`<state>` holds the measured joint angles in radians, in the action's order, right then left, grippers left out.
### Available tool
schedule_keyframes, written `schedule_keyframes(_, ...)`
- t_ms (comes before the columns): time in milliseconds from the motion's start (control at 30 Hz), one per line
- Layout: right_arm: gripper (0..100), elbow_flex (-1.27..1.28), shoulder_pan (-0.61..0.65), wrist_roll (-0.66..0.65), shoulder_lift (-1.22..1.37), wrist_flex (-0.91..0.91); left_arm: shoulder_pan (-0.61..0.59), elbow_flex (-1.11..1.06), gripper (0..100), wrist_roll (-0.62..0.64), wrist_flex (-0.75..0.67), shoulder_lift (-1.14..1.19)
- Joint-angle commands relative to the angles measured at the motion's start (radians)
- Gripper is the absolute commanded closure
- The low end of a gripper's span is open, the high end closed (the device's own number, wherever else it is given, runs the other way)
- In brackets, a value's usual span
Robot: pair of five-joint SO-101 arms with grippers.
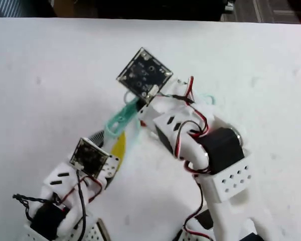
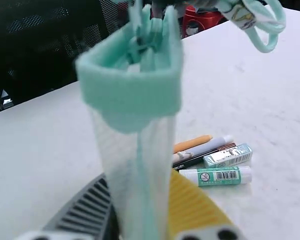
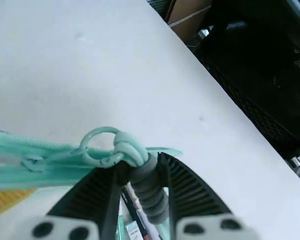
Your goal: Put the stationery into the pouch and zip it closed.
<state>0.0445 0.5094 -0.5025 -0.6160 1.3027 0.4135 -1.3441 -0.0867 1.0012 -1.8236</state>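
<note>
Spanning the scene, a white tabletop (image 1: 50, 75) is seen, with the left arm (image 1: 60, 201) set at near left and the right arm (image 1: 220, 165) at near right. A mint-green pouch (image 2: 132, 95) with see-through mesh sides is held up off the tabletop between them, near the centre. Its lower part is clamped by the left end effector (image 2: 140, 182), which is closed on it between a grey finger (image 2: 85, 210) and a yellow finger (image 2: 190, 207). The right end effector (image 3: 140, 167) is closed on the zip pull (image 3: 142, 182), a knotted cord tied to a ring (image 3: 101, 147) at the pouch's farther end. The stationery is found outside the pouch, grouped on the tabletop close by: an orange pen (image 2: 192, 143), a grey pen (image 2: 217, 143), a black pen (image 2: 200, 156), a white tube (image 2: 217, 176) and a small green box (image 2: 229, 155).
</note>
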Motion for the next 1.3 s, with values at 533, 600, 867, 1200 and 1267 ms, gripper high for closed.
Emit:
schedule_keyframes(533,98.1,0.008,-0.17,-0.009,-0.002,-0.099,-0.004,0.02,98,-0.014,0.005,-0.005)
schedule_keyframes(600,98.1,0.023,-0.173,-0.009,-0.002,-0.122,-0.002,0.02,98,-0.014,0.005,-0.005)
schedule_keyframes(867,98.1,0.12,-0.177,-0.009,-0.002,-0.222,-0.005,0.02,98,-0.014,0.006,-0.005)
schedule_keyframes(1200,98.1,0.118,-0.249,-0.008,-0.002,-0.252,-0.005,0.023,98,-0.014,0.006,-0.005)
schedule_keyframes(1267,98.1,0.118,-0.249,-0.006,-0.002,-0.252,-0.005,0.023,98,-0.014,0.008,-0.005)
